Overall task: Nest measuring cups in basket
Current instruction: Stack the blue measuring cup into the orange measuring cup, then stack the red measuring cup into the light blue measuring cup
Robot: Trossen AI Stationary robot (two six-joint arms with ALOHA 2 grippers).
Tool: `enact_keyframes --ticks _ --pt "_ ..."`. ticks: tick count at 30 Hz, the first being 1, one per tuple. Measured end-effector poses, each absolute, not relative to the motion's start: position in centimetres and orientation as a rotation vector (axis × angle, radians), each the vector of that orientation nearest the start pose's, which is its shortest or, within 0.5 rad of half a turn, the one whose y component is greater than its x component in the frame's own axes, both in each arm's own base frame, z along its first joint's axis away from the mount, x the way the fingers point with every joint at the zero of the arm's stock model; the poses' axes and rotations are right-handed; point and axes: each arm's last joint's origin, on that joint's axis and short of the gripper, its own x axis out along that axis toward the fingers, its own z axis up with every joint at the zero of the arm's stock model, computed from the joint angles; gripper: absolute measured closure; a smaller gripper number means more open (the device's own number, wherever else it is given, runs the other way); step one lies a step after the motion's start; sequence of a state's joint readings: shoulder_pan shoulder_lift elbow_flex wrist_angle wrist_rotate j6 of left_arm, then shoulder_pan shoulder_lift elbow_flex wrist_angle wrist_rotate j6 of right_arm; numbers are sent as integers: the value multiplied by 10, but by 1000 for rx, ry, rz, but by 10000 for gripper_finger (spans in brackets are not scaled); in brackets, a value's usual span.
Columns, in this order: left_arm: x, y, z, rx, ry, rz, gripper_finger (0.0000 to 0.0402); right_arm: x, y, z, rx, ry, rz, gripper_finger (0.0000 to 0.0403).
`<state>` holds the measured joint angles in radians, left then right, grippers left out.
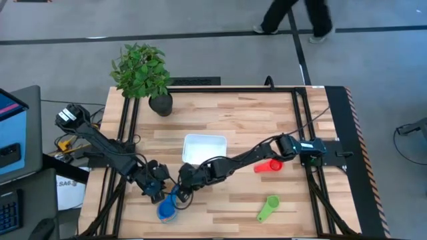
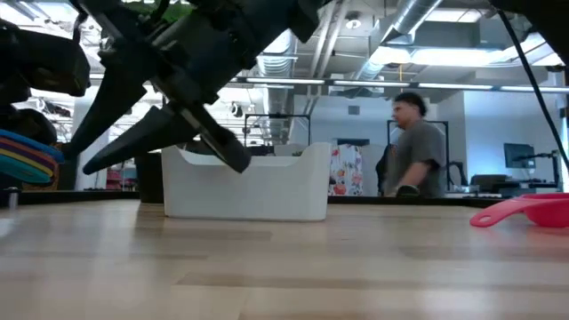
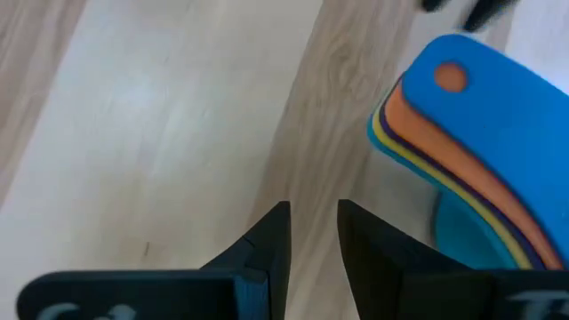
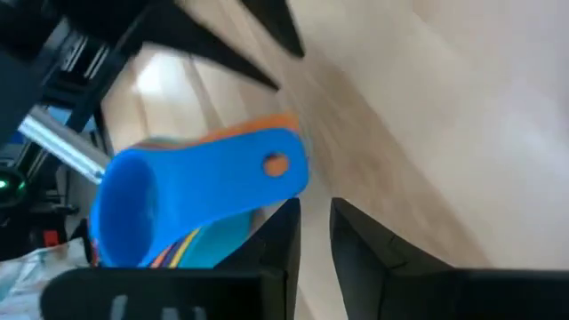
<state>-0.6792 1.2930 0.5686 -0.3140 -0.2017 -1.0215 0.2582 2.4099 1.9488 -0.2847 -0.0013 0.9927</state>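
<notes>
A nested stack of measuring cups (image 1: pixel 167 211), a blue one on top with orange, yellow and darker ones under it, sits near the table's front edge at the left. Its handles (image 3: pixel 462 133) point toward the far side. My left gripper (image 3: pixel 313 222) hovers just left of the stack, its fingers a narrow gap apart with only bare table between them. My right gripper (image 4: pixel 316 213) stands at the handles' free ends (image 4: pixel 284 169), also narrowly open with nothing between its fingers. A red cup (image 1: pixel 270 165) and a green cup (image 1: pixel 268 208) lie apart on the right. The white basket (image 1: pixel 205 148) stands mid-table. My right gripper has one finger (image 4: pixel 283 222) right beside the free end of the top blue handle (image 4: pixel 289 178). Whether that finger touches the handle, I cannot tell. Nothing lies between its two fingers.
A black pot with a green plant (image 1: pixel 159 103) stands at the far left of the table. Both arms meet just in front of the basket (image 2: pixel 244 187). A person walks in the room beyond the table. Bare wood lies at the table's right and far sides.
</notes>
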Motion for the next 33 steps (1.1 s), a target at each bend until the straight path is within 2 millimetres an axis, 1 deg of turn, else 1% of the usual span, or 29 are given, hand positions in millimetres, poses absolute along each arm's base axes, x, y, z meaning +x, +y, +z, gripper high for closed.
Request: enact_keyframes --ticks 4,9,13,15,17,19,21,23,24,25,26,28,30,32,33 --pt "179 -136 161 -472 978 46 320 522 125 161 865 763 -116 316" --pt "182 -138 163 -466 931 22 320 523 119 162 835 755 -102 316" --pt "179 -137 162 -481 981 24 320 521 117 163 827 787 -105 316" --pt "175 -135 162 -506 1026 37 320 515 117 170 814 818 -124 316" --pt "171 -133 165 -526 1054 42 320 515 117 179 813 795 -123 316" --pt "166 -130 171 -549 1064 47 320 504 119 194 778 833 -143 316" --pt "162 -126 179 -560 1052 49 320 501 122 206 755 807 -156 316" --pt "158 -122 192 -556 1011 50 320 483 124 221 675 871 -211 316" --pt "156 -120 199 -551 977 50 320 476 125 225 627 900 -248 316" --pt "154 -117 205 -538 943 54 320 473 124 231 608 888 -261 316" --pt "151 -114 210 -528 908 60 320 466 122 237 581 914 -297 316" --pt "149 -109 222 -533 822 65 320 444 119 244 493 1007 -394 316" --pt "145 -104 230 -534 753 72 320 431 116 253 486 1009 -440 316" --pt "143 -100 237 -536 696 73 320 410 114 257 441 1067 -500 316" --pt "142 -99 239 -530 678 79 320 401 114 259 447 1073 -512 316"
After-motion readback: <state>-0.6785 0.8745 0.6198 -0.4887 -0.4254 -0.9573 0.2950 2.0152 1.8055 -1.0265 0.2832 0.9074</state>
